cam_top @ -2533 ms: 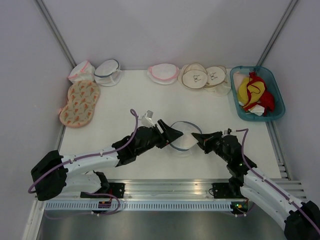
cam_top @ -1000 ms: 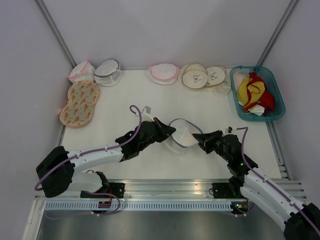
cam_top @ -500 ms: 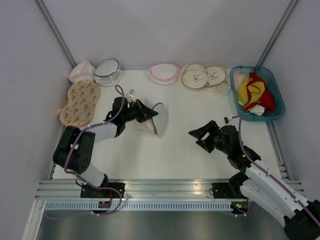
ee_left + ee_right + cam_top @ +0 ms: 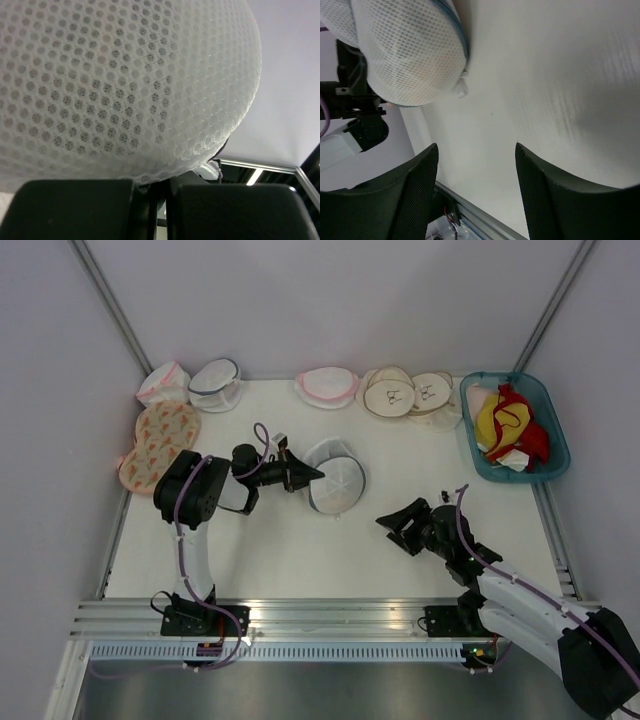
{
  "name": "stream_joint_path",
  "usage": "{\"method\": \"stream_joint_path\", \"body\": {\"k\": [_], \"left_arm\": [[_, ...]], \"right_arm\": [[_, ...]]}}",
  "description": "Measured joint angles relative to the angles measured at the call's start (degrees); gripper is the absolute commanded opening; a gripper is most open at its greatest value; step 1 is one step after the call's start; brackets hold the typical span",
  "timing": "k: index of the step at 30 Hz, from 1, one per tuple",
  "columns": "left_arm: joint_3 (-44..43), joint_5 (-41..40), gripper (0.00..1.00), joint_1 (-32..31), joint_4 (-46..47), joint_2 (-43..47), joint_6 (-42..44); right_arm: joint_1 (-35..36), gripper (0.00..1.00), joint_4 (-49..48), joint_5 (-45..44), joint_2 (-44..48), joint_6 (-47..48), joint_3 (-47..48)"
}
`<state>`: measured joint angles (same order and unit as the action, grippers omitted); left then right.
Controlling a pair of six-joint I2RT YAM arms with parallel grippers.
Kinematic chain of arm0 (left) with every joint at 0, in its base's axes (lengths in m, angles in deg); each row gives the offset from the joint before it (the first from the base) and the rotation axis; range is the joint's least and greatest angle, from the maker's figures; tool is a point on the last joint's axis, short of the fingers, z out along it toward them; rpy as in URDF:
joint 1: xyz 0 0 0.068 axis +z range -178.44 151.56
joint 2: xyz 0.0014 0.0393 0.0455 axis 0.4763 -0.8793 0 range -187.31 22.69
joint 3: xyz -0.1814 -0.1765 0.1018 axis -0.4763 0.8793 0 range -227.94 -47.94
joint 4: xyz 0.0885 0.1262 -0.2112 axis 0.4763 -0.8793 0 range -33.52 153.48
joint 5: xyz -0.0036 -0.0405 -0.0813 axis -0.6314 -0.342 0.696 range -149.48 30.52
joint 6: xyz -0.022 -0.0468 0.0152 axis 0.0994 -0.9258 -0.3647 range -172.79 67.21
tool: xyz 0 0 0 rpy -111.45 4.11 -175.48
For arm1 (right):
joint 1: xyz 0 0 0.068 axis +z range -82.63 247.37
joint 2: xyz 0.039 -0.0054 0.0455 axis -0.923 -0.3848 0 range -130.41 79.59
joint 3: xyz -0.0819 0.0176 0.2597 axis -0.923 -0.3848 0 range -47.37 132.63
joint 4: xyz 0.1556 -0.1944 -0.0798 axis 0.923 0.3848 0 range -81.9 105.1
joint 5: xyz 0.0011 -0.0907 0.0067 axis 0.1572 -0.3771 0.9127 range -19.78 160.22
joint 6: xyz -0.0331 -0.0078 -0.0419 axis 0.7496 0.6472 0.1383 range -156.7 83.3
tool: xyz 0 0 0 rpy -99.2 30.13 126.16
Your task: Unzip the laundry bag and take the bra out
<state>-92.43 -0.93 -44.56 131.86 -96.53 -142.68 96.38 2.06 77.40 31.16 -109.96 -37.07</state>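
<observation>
Laundry bag (image 4: 338,483) of white translucent mesh, round and drum-shaped with dark blue-grey zipper trim, sits close to the middle of the white table (image 4: 300,560), one round face tipped up toward the top camera. Being round, it has no real long axis. What matters is the trim, which in the right wrist view curves down the bag's (image 4: 410,50) right-hand edge and ends near a small white tab. Whether that tab is the zipper pull cannot be told. The peach padded bra is not plainly visible, and I judge it to be inside, since the zip looks closed.

The left gripper (image 4: 308,476) meets the laundry bag from its 9 o'clock side. In the left wrist view the mesh (image 4: 125,85) fills the frame and the jaws of this gripper (image 4: 161,189) are pinched together on a fold of it. The right gripper (image 4: 395,532) lies apart from the bag at about its 4 o'clock, low over the table, jaws spread wide and holding nothing (image 4: 476,150).

With the left arm anchoring the bag, the free right arm seems better placed to reach up toward 10 o'clock for the trim.

Farther out, a teal plastic basket (image 4: 467,430) of red and yellow garments stands at the table's 2 o'clock.
</observation>
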Motion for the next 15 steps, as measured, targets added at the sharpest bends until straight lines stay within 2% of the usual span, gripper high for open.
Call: {"method": "stream_joint_path", "body": {"k": [8, 15], "left_arm": [[2.91, 0.04, 0.02, -1.38, 4.39, 3.02, -9.25], [3.21, 0.02, 0.02, -2.49, 5.05, 8.83, -16.74]], "right_arm": [[-0.15, 0.67, -13.6, 3.04, 0.98, 3.21, -0.42], [-0.15, 0.67, -15.89, 7.45, -1.95, 10.6, 2.14]]}}
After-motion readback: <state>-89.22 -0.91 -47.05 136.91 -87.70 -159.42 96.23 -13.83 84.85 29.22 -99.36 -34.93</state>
